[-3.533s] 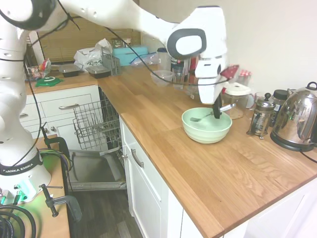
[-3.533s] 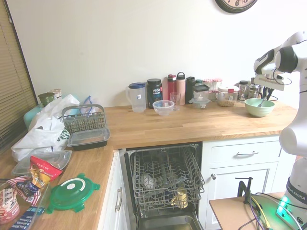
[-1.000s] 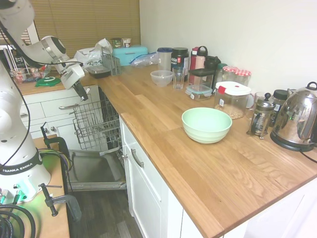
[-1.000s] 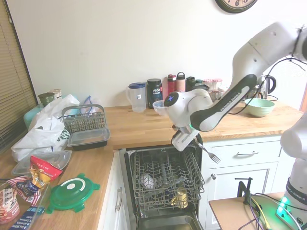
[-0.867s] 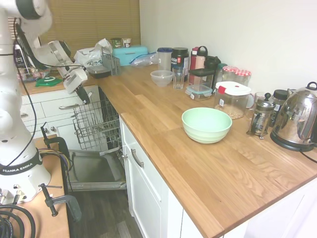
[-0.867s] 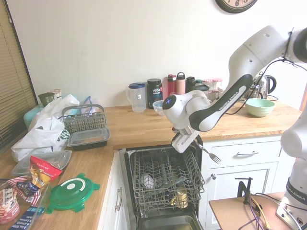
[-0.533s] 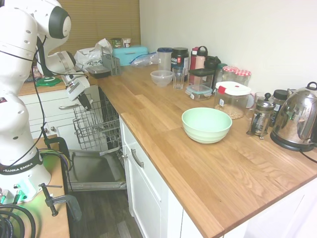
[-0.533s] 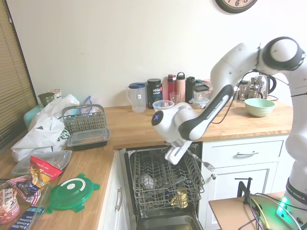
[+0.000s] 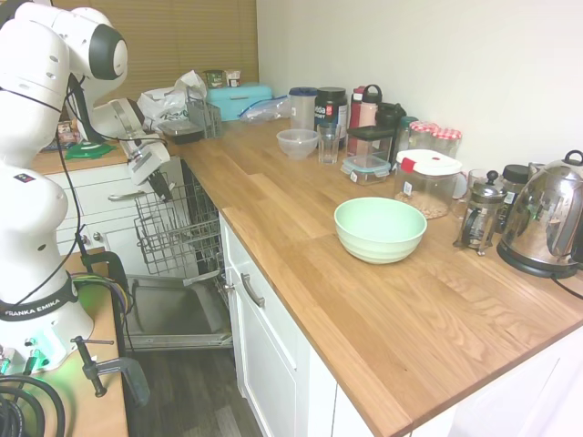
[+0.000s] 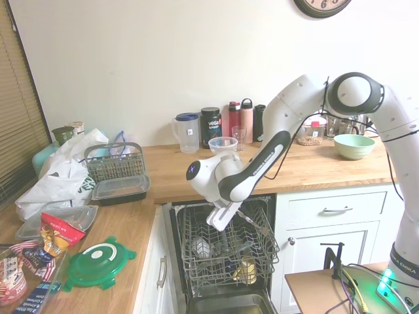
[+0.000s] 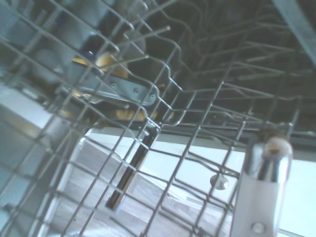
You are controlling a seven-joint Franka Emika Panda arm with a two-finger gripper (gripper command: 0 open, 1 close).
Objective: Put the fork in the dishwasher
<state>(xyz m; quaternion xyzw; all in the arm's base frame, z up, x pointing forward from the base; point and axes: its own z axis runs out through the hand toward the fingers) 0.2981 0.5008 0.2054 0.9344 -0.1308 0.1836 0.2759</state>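
- The gripper [image 10: 230, 214] hangs over the pulled-out wire rack [image 10: 222, 243] of the dishwasher [image 10: 226, 261], its fingers closed on the fork [image 10: 252, 221].
- In the second exterior view the fork's long axis slants down and away from the gripper, toward the rack's side nearest the white cabinet drawer [image 10: 334, 210]; its far tip blends into the wires, so the tines cannot be made out.
- In the wrist view a shiny metal handle [image 11: 259, 190] rises from the lower edge, with rack wires [image 11: 163, 98] close behind it.
- In the first exterior view the gripper [image 9: 160, 185] sits just above the rack [image 9: 173, 228]; the fork is too small to see there.
- The mint-green bowl [image 9: 380, 229] stands on the wooden table [image 9: 364, 300], well apart from the gripper.
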